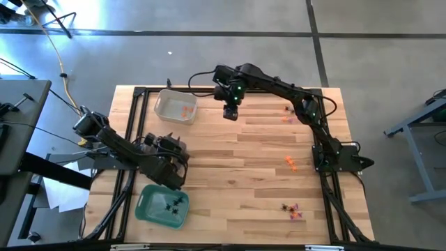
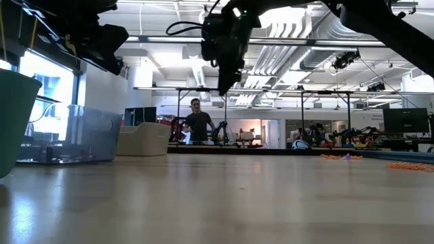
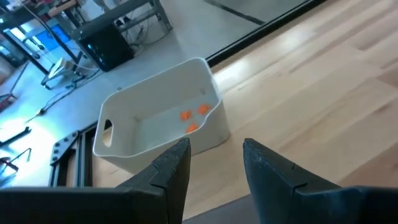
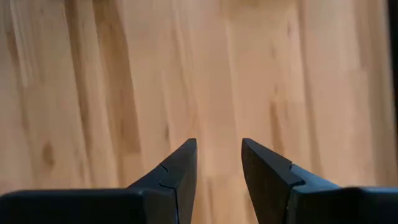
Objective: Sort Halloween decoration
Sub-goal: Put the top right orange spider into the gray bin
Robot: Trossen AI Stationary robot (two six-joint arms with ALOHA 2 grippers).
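Note:
The Halloween decoration lies in small groups. Three orange trinkets (image 3: 193,118) sit in the white tray (image 1: 175,106) at the far left, and black spider-like ones (image 1: 173,203) in the green tray (image 1: 162,206) at the near left. Loose orange ones (image 1: 291,163) and a mixed cluster (image 1: 291,209) lie on the right of the table. My left gripper (image 3: 216,146) hovers open between the two trays, facing the white one. My right gripper (image 4: 218,143) hangs open over bare wood, right of the white tray (image 3: 124,134), pointing steeply down, with nothing between its fingers.
A few more orange trinkets (image 1: 286,111) lie near the far right edge. Bare wood stretches across the table's middle (image 1: 237,174). A black frame (image 1: 136,125) runs along the table's left and right sides. A person (image 2: 198,122) stands in the room far behind the table.

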